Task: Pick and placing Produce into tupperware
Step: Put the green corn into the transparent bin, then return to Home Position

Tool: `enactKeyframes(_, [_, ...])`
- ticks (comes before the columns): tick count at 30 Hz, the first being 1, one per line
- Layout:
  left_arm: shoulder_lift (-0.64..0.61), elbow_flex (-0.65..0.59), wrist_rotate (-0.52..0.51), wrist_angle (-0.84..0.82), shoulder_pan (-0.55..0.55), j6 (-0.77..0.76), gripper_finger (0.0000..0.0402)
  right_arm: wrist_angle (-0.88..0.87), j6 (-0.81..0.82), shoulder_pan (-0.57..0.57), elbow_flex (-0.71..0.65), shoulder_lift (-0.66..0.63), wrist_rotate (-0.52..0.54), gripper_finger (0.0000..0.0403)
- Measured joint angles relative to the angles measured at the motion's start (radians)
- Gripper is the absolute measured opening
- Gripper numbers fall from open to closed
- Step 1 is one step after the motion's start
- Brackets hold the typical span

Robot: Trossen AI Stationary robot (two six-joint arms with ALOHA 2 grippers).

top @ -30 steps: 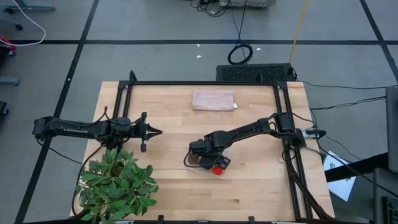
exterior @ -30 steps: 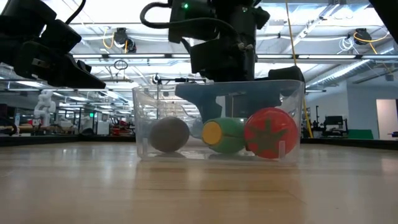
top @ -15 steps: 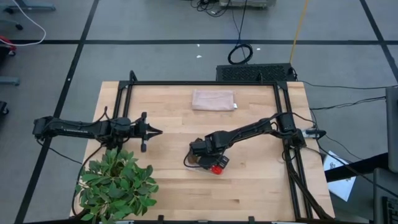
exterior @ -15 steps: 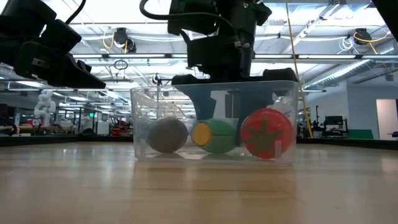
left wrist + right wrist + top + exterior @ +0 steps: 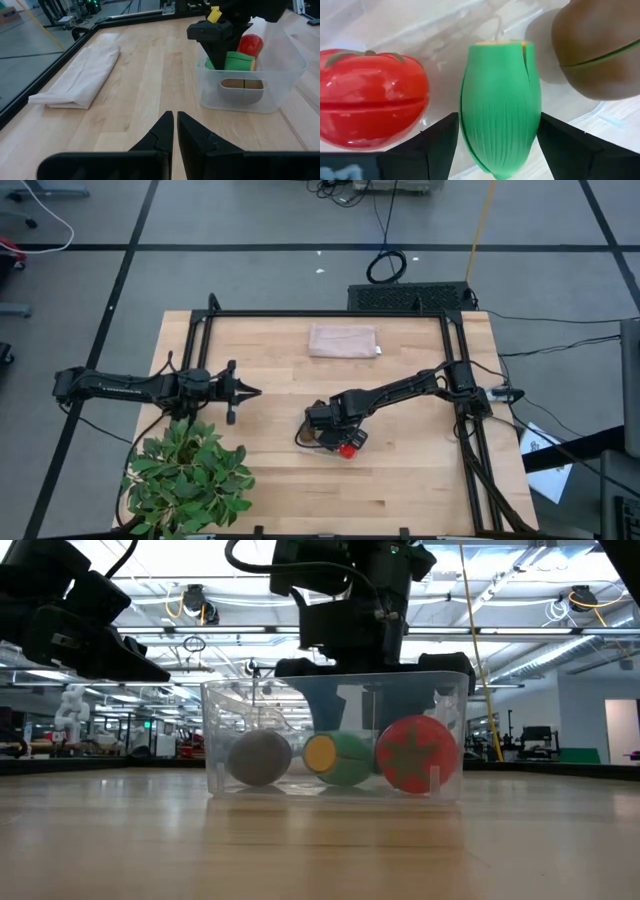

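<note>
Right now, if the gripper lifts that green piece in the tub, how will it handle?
The green piece looks like smooth ribbed plastic, so probably stiff, light and a bit slippery. Its rounded oval body could roll against the tomato inside the tub.

A big open robotics lab: ceiling trusses [image 5: 560,635] with lights, other rigs at 9 o'clock, cables [image 5: 385,265] across taped grey floor [image 5: 250,275].

green oval [image 5: 500,107] between pincer fingers [image 5: 440,145], tomato [image 5: 372,95], kiwi [image 5: 597,47] beside
</note>
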Motion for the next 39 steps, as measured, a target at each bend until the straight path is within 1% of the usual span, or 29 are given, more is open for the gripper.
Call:
enactKeyframes(3, [0.0,0.0,0.0,0.0,0.0,0.0,0.0028,-0.003,0.0,0.0,0.0,0.0,0.005,0.0261])
enactKeyframes(9, [0.0,0.0,0.0,0.0,0.0,0.0,0.0028,0.008,0.003,0.0,0.0,-0.002,0.007,0.0295])
enactKeyframes(12, [0.0,0.0,0.0,0.001,0.0,0.0,0.0028,0.018,0.003,0.0,0.001,-0.002,0.008,0.0303])
enactKeyframes(21, [0.0,0.0,0.0,0.001,0.0,0.0,0.0028,0.025,0.003,0.0,0.001,-0.005,0.006,0.0304])
enactKeyframes(26, [0.0,0.0,0.0,0.0,0.0,0.0,0.0028,0.029,0.007,-0.002,0.002,-0.031,-0.004,0.0304])
enactKeyframes(31, [0.0,0.0,0.0,0.001,0.0,0.0,0.0028,0.037,0.035,-0.016,0.003,-0.06,-0.06,0.0304])
enactKeyframes(36, [0.0,0.0,0.0,0.002,0.0,0.0,0.0028,0.033,0.05,-0.016,0.007,-0.074,-0.078,0.0304])
enactKeyframes(39, [0.0,0.0,0.0,0.002,0.0,0.0,0.0028,-0.001,0.065,-0.016,0.037,-0.073,-0.083,0.0304])
